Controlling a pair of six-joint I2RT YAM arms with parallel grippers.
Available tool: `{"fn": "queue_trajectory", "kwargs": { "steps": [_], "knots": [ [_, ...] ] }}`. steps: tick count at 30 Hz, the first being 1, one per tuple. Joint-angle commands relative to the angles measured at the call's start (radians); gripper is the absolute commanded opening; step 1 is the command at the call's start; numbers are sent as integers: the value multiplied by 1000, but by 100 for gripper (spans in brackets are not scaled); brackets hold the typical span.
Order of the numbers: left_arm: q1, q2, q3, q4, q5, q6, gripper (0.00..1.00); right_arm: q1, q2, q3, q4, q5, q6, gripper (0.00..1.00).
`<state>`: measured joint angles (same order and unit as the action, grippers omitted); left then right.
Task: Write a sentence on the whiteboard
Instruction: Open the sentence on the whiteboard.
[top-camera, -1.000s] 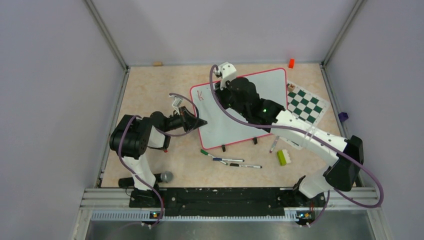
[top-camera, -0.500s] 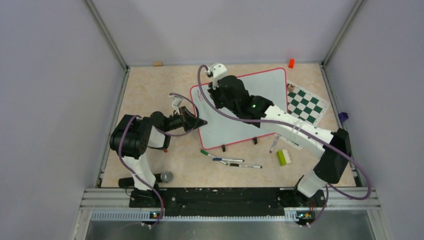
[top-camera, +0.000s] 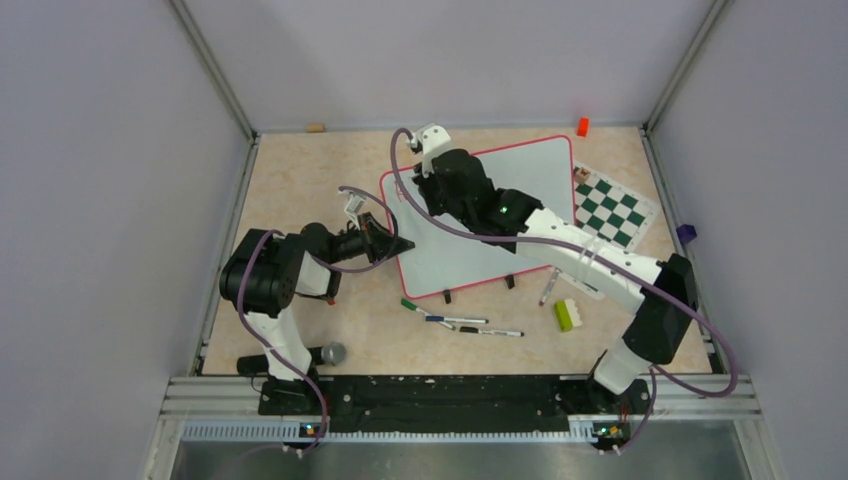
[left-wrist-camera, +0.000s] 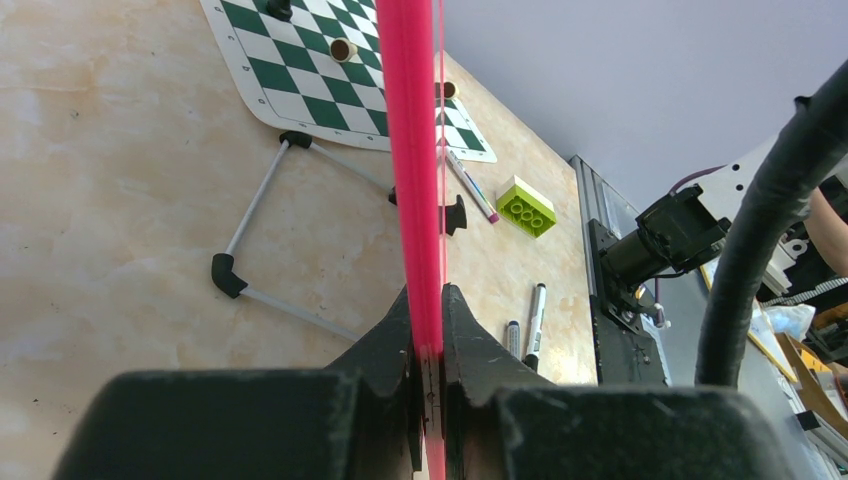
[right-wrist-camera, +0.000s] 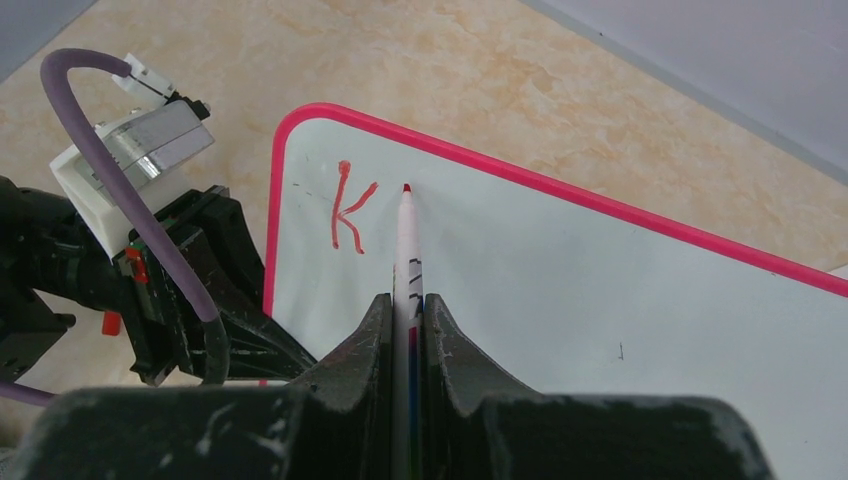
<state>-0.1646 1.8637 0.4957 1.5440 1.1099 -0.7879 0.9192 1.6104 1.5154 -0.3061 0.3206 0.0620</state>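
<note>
The whiteboard (top-camera: 450, 262) stands propped on the desk (top-camera: 300, 180) left of the chess mat (top-camera: 612, 208). The left tool (left-wrist-camera: 428, 300) is pressed tight on the board's red-pink frame at its left edge, steadying it. The right tool (right-wrist-camera: 408, 305) pinches a red marker (right-wrist-camera: 407, 245) upright between its fingers. The marker's tip sits just right of the single red "K" (right-wrist-camera: 350, 218), the only part of the sentence written so far, and near the top frame. I cannot tell whether the tip touches the surface. The main risk I see is pressure: a hard push could rock the propped board or slide its thin frame through the left tool's pinch, which would skew the stroke. The marker could also slip up inside the right tool and leave a faint or broken line. With the tip so high, the next letter may crowd the frame or the "K". Compared with a second ago, the right arm has moved slightly left and down and now hides the "K" from overhead. The left arm and both grips are unchanged.
</note>
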Motion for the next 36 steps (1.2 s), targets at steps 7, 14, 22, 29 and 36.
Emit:
{"fn": "queue_trajectory", "kwargs": {
  "steps": [7,14,22,29,36],
  "knots": [
    [-17,26,-13,76,91,122,0,9,51,84,-22,35,-4,0],
    [-16,27,-8,76,90,121,0,10,50,85,-39,66,-3,0],
    [-16,29,-5,76,87,120,0,11,43,78,-28,57,-1,0],
    [-16,29,-3,76,88,118,0,11,30,79,-18,45,-6,0],
    [-16,31,-2,76,91,118,0,12,-68,14,37,-51,-3,0]
  ]
}}
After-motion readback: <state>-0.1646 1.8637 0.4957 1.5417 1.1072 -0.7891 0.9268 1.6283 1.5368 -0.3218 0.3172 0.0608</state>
